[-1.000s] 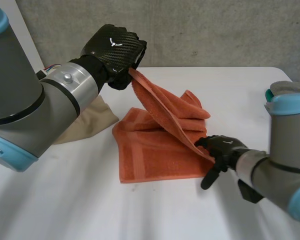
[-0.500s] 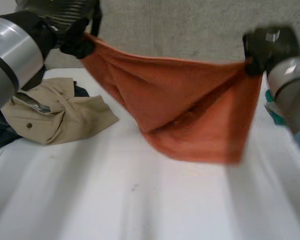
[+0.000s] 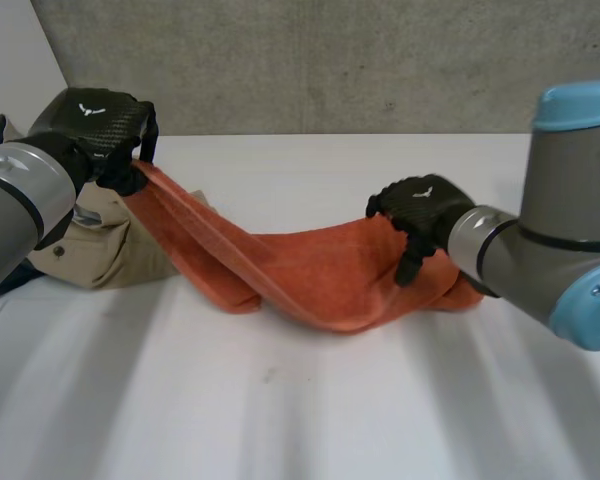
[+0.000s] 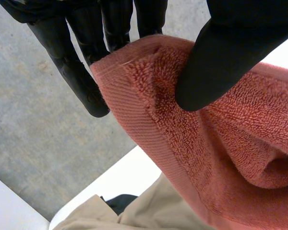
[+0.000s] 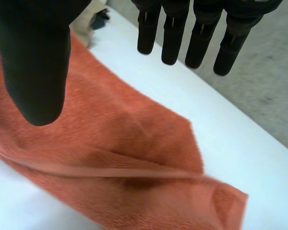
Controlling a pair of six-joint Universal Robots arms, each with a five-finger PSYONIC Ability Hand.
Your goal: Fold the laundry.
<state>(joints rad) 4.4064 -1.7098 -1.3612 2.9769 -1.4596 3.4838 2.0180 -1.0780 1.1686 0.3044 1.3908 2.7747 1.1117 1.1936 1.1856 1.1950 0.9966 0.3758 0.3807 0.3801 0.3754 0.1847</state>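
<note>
An orange towel (image 3: pixel 320 275) lies stretched across the white table (image 3: pixel 280 420), bunched in long folds. My left hand (image 3: pixel 90 125) holds one towel corner raised above the table's left side. In the left wrist view the thumb (image 4: pixel 230 52) pinches that corner (image 4: pixel 149 72) against the fingers. My right hand (image 3: pixel 420 205) hovers over the towel's other end, and its fingers point mostly sideways. In the right wrist view the thumb (image 5: pixel 36 62) and the fingers (image 5: pixel 201 43) stand apart above the towel (image 5: pixel 110 143), with nothing between them.
A beige garment (image 3: pixel 110 250) lies crumpled at the table's left, under the raised towel corner, with dark cloth (image 3: pixel 0 280) beneath it. Both garments show below the towel in the left wrist view (image 4: pixel 149 213). A grey wall (image 3: pixel 330 60) stands behind the table.
The towel, held stretched in the air between both hands, has come down onto the table. My right hand has let go of its corner; the left hand still holds its corner.
</note>
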